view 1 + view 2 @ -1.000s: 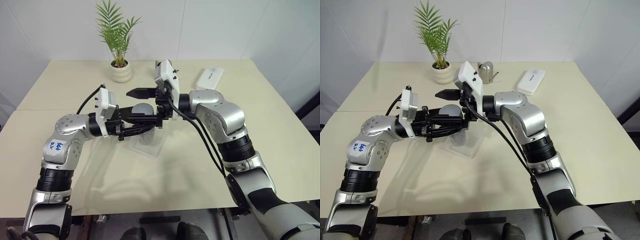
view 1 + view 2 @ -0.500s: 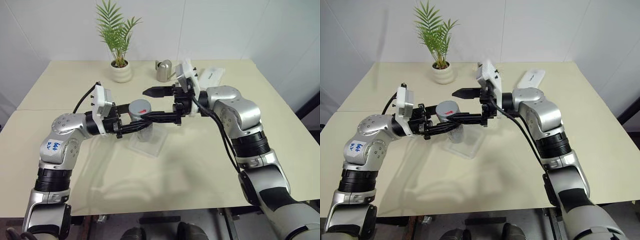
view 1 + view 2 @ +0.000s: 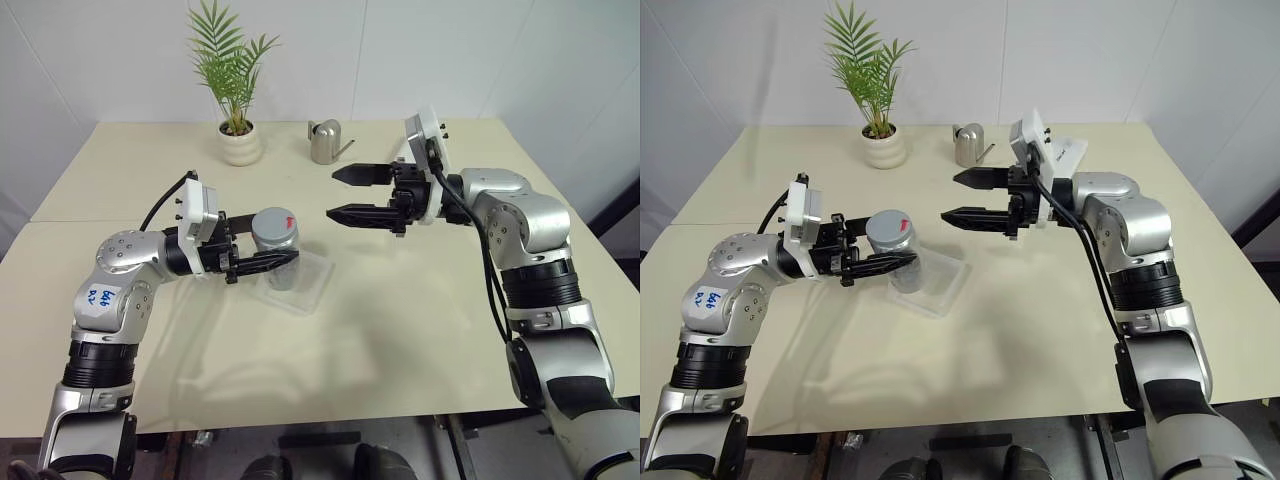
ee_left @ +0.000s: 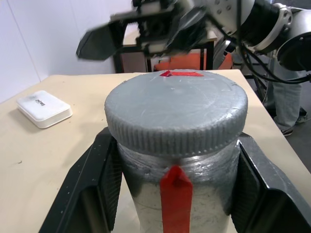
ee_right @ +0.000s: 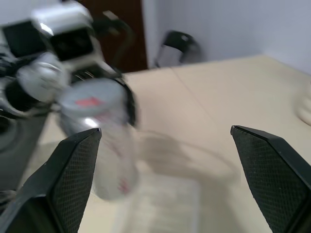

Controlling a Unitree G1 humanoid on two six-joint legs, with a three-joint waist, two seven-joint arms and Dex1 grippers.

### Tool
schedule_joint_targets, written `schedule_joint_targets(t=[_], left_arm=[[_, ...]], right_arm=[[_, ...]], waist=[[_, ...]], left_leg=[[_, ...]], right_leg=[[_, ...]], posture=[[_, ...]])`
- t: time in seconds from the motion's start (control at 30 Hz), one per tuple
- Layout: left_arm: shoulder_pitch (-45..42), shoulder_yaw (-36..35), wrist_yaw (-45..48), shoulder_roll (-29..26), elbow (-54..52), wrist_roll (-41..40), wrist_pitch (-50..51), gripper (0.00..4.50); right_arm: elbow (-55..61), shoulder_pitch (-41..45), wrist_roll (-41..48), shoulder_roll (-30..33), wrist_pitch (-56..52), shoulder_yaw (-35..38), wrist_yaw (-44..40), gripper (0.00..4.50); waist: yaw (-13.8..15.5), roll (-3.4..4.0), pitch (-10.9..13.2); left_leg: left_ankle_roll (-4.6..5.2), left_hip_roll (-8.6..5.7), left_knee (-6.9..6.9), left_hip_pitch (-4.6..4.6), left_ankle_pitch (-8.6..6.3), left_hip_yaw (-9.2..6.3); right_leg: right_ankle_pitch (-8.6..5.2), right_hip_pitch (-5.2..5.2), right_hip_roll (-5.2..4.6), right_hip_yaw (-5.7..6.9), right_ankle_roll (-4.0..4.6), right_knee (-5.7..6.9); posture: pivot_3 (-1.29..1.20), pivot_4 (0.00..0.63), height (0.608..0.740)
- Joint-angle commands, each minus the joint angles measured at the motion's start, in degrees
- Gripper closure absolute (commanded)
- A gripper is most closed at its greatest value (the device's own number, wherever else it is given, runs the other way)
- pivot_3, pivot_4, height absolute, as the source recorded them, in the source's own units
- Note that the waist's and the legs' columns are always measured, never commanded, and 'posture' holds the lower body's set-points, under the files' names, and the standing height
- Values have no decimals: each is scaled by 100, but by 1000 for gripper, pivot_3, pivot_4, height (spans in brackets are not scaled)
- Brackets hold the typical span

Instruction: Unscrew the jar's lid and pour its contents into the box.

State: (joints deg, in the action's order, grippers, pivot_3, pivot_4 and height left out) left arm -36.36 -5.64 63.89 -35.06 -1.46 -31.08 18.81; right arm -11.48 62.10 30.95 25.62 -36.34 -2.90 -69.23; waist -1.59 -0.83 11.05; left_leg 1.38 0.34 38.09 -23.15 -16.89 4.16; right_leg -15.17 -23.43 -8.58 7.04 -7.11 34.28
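Jar [image 3: 275, 250], silvery-grey with red stripe, ribbed grey lid [image 4: 176, 114] still on, clamped upright in left gripper [image 3: 283, 260] over the clear plastic box [image 3: 300, 283]. Right gripper [image 3: 340, 194] spread wide, empty, apart from the lid. Steel watering can [image 3: 323, 142], potted plant [image 3: 238, 90] at table's [image 3: 400, 320] far edge.

Right tool [image 3: 340, 194] has drawn away from the jar [image 3: 274, 238]

Cream table [image 3: 420, 330] with four things on it

Clear box [image 3: 305, 285] under the left tool [image 3: 270, 262]; potted plant [image 3: 240, 140], steel watering can [image 3: 323, 142] and white case [image 3: 1068, 150] beyond.
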Motion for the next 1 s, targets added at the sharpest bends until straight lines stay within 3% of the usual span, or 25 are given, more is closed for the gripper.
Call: schedule_joint_targets(t=[0.03, 0.47, 1.0], left_arm=[[-90, -10, -11, -62, -118, 9, -31, 2079], [-180, 84, -10, -1, -152, -59, 67, 2079], [-210, 50, -17, 20, -158, -108, 91, 2079]], right_arm=[[865, 41, 358, -418, -341, -44, 395, 14], [1091, -18, -178, -1025, -265, -668, 1244, 14], [218, 17, -301, -480, 313, -313, 720, 14]], waist=[[-6, 0, 0], [26, -1, -1], [7, -1, -1]], left_leg=[[0, 1, 0, 1, 0, 1], [-1, -4, 11, -1, 1, 0], [0, -3, 10, -1, 1, 2]], right_leg=[[0, -2, 1, -1, 0, 3], [0, -6, -2, -6, 1, 20], [0, -7, -1, -8, 1, 20]], posture=[[0, 150, 740], [0, 150, 740], [0, 150, 740]])
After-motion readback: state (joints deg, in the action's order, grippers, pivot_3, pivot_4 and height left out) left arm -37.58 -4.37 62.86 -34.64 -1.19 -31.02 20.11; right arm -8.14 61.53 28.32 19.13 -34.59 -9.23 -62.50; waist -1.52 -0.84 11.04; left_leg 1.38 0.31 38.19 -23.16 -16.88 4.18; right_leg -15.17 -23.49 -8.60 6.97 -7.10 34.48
